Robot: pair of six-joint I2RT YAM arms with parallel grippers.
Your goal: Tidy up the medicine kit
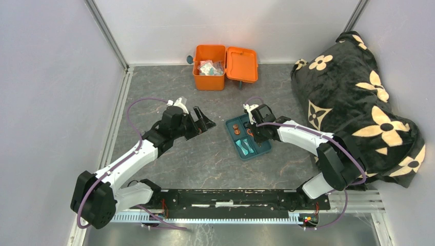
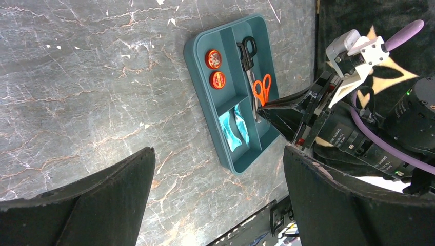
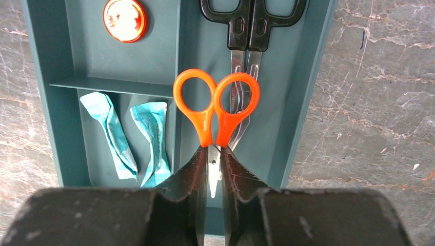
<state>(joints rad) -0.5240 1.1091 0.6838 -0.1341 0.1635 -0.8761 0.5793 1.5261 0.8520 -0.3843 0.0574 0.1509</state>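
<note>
Right fingers, almost together, pinch the orange scissors just below their loops, inside the teal tray, where they cross the blades of black scissors. Left fingers stand wide apart above the counter, holding nothing. Well beyond both, by the back wall, sits the orange kit, its lid open.

We see a grey marbled worktop enclosed by pale walls, aluminium posts at eleven and one o'clock, and a black flower-patterned blanket heaped at three o'clock.
</note>
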